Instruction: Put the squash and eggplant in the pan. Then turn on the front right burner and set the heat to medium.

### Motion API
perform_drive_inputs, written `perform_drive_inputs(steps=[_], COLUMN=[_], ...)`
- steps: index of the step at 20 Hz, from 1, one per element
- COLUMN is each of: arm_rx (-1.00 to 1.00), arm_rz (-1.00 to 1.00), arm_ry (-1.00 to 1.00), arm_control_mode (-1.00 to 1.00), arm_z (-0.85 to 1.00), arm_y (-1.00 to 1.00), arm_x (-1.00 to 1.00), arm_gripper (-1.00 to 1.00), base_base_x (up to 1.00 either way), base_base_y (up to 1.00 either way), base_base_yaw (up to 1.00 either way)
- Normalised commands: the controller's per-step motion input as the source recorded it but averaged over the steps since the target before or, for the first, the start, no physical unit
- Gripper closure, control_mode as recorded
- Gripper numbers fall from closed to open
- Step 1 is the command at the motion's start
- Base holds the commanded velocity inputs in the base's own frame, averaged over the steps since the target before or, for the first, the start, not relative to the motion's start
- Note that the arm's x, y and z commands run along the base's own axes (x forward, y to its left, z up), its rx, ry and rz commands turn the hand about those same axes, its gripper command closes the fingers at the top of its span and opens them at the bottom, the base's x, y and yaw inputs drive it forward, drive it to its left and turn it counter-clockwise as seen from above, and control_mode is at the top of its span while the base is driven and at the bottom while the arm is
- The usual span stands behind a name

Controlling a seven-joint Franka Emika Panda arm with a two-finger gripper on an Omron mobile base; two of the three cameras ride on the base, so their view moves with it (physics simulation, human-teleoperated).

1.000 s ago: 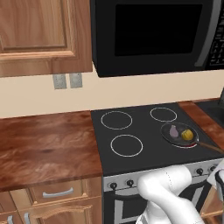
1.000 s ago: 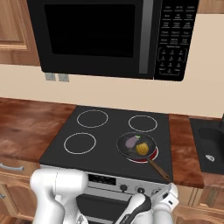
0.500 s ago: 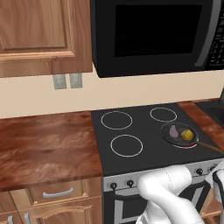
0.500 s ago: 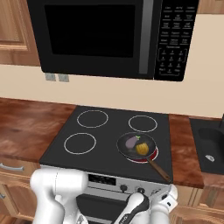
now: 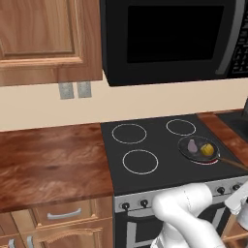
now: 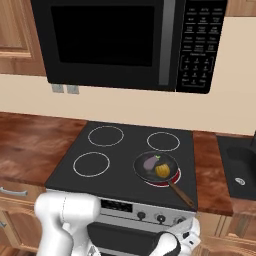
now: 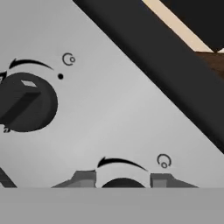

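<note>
Grey panel: jaws open around a knob (image 7: pixel 122 183); a second knob (image 7: pixel 26 103) sits beside.

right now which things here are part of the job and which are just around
Part of the job:
- squash, in the pan
- eggplant, in the pan
- pan
- front right burner, glowing red beneath the pan
- stove knob between the fingertips of the hand

Just around:
- microwave
- other three burners
- wooden counter
- wall outlets
- sink
</note>
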Motion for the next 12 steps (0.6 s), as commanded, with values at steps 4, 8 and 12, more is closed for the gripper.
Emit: perform_drive_inputs(steps=[4,8,12], arm_rx=[0.35,0.34,0.39], arm_rz=[0.00,0.02,0.00], arm_ry=[0.55,0.58,0.60], arm_control_mode=[-1.00,-1.00,-1.00], arm_z=[-1.00,-1.00,-1.00], arm_y=[-0.18,-0.60,-0.64], arm_x=[-0.76,-0.18,-0.44], arm_gripper=[1.00,1.00,1.00], base_base_x=[0.00,0.00,0.00], base_base_y=[0.00,0.00,0.00], base_base_yaw=[0.00,0.00,0.00])
